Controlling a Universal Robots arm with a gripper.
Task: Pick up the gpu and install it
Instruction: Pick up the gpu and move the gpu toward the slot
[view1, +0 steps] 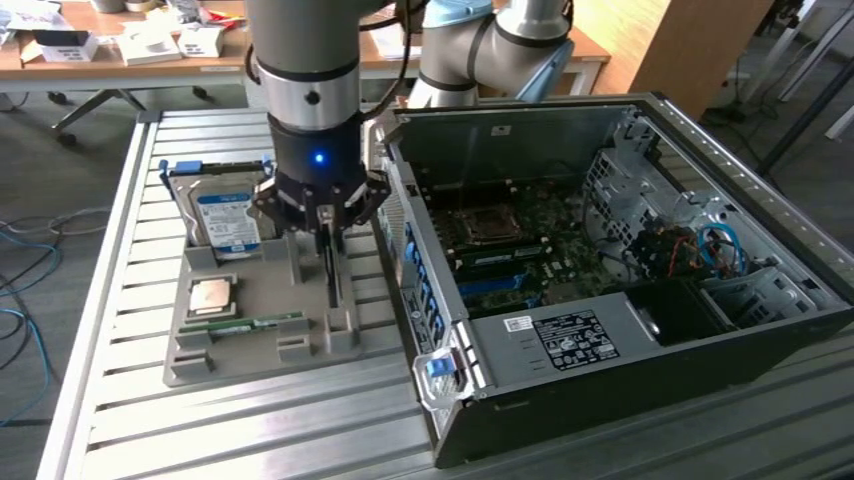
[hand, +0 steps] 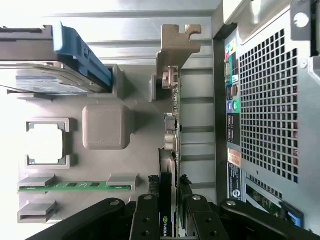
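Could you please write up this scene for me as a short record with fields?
claw: closed on the gpu, one finger on each face
gpu position: standing on edge in a slot of the grey holder, metal bracket at one end
other parts in holder: hard drive with blue label, processor, green memory stick
computer case: side open, motherboard showing, beside the holder toward the exterior view's right
surface: slatted metal table
task state: gpu gripped, not yet in the case
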